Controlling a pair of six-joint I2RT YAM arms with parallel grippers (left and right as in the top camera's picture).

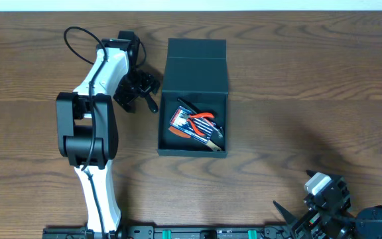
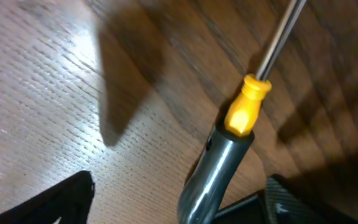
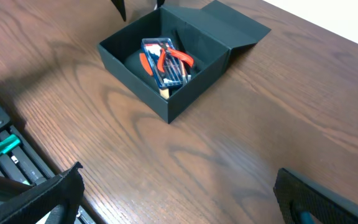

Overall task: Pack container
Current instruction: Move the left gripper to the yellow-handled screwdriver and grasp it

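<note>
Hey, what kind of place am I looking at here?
Probably a robotics lab bench: left arm and right arm mounted along a wood-grain table, and an open container of hand tools.

overhead: top-down | left wrist: near table [image 2: 36,81] | right wrist: shares container [image 3: 199,87] with overhead

Brown wood-grain table [image 1: 297,99]

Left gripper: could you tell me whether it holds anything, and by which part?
Nothing is gripped yet: the left gripper stands open around the grey handle of the yellow-collared screwdriver.
</note>
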